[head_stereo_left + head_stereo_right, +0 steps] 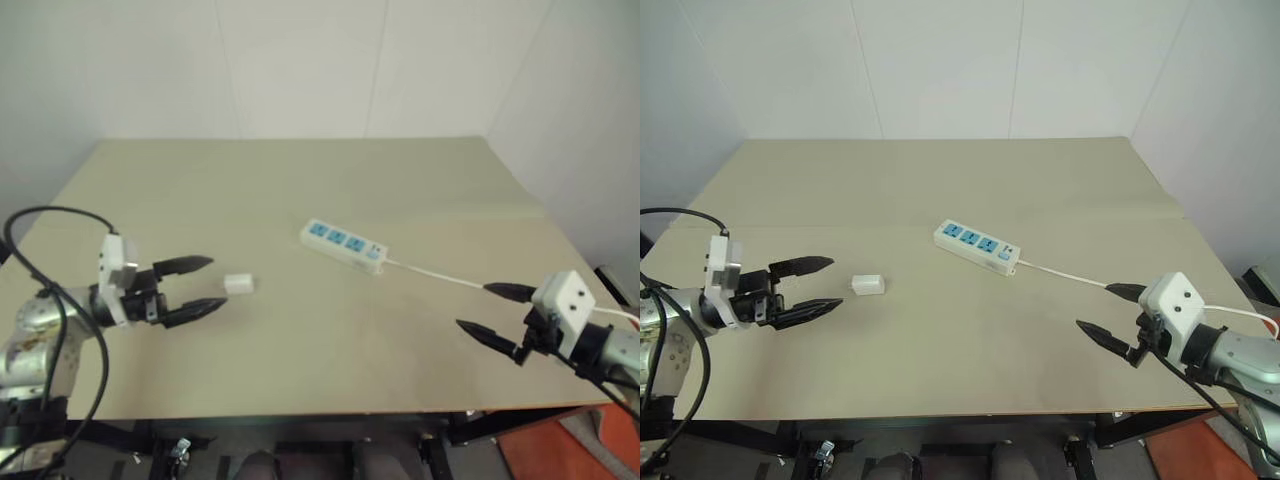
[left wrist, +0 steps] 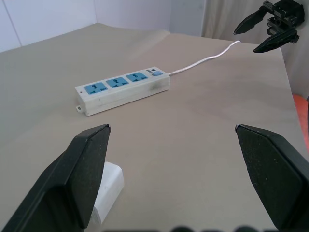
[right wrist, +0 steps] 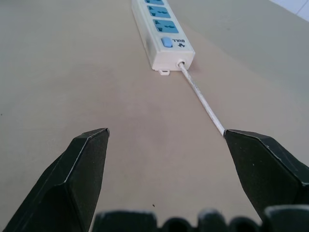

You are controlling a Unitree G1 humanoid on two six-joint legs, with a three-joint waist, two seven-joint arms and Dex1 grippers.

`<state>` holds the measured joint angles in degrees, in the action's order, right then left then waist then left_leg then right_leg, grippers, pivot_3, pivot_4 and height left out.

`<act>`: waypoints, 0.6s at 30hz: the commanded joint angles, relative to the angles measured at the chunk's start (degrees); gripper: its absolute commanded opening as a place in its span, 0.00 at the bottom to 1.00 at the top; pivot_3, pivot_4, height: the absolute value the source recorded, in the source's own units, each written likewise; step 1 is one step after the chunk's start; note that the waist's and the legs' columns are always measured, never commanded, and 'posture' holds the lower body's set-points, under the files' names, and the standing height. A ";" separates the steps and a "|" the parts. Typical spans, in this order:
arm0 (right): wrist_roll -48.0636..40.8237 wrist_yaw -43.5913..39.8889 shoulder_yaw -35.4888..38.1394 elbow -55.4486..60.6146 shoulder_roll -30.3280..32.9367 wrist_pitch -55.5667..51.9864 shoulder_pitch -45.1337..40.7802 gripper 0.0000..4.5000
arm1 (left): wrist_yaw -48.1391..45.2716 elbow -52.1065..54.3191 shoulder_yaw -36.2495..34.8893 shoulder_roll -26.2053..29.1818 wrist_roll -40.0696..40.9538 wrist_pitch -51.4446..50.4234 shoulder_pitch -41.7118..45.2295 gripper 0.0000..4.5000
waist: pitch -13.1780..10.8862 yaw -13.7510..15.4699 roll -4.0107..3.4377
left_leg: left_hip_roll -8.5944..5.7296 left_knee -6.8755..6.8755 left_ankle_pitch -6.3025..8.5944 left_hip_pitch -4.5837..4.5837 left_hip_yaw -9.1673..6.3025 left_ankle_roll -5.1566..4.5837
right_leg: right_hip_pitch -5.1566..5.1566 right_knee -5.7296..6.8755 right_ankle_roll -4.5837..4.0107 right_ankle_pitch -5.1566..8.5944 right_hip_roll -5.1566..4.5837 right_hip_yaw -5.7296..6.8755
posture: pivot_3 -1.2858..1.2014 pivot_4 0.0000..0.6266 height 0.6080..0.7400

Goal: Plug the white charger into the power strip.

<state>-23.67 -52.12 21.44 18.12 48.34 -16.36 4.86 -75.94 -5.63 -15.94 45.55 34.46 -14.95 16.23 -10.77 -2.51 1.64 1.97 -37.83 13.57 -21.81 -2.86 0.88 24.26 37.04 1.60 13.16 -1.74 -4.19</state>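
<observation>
The left gripper (image 1: 807,290) hangs just above the table with its two black, tapered fingers spread wide and nothing between them. The white charger (image 1: 867,285) lies just past its fingertips, apart from them: a small, smooth, boxy block with rounded edges, resting flat on the surface. In the left wrist view the charger (image 2: 107,191) peeks out from behind one finger (image 2: 79,176), which is matte, wedge-shaped and blunt at the tip.

Over at the other side the right gripper (image 1: 1112,312) is likewise spread wide and empty, its pointed fingers aimed in toward the middle of the table. The thin white cord (image 1: 1065,273) runs across the surface close by its upper finger, though I cannot tell whether they touch.

The cord leads to the power strip (image 1: 976,246), a long, glossy white plastic bar lying at a slant near the middle of the table, well apart from both grippers and clear of the charger. It carries three blue socket faces in a row and a small blue switch (image 3: 167,42) at the cord end.

The table (image 1: 940,180) is a broad, pale beige board, smooth and matte.
</observation>
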 commanded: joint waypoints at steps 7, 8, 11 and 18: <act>-0.66 0.80 1.08 0.94 0.16 -0.46 -1.23 0.99 | -0.33 1.67 -0.86 0.43 0.41 0.58 0.86 1.00 | 0.00 -0.04 0.00 | 0.00 0.00 0.00 -0.03 0.00 0.00 | 0.01 -0.01 0.00 0.00 0.00 0.00 | 0.52 0.24 1.00; -0.99 0.83 0.63 0.75 0.12 -1.14 -1.64 0.99 | -0.26 1.93 -1.19 0.61 0.56 0.44 0.58 1.00 | 0.00 -0.04 0.00 | 0.00 0.00 0.00 -0.01 0.00 0.00 | 0.01 0.00 0.00 0.00 0.00 0.00 | 0.52 0.24 1.00; -1.18 0.86 -0.54 0.28 0.14 -2.29 -3.09 0.99 | 0.15 2.81 -1.68 0.91 0.98 -0.30 -0.01 1.00 | 0.00 -0.10 0.00 | 0.00 0.00 0.00 0.02 0.01 0.00 | 0.00 0.02 0.00 0.00 0.00 -0.01 | 0.52 0.24 1.00; 2.74 -1.17 -8.66 -9.79 -1.15 0.66 -13.28 0.99 | 1.82 3.88 0.34 -1.31 1.06 -0.68 1.32 1.00 | 0.00 -0.21 0.00 | -0.01 -0.01 0.00 0.02 0.01 0.00 | -0.02 0.00 0.00 -0.01 -0.01 -0.01 | 0.52 0.24 1.00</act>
<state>-21.86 -52.67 14.26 10.00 47.55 -17.61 -5.44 -74.71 -4.22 -15.46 44.60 34.01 -15.27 16.12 -10.77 -2.72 1.64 1.97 -37.85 13.57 -21.77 -2.84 0.88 24.24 37.04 1.62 13.14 -1.74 -4.21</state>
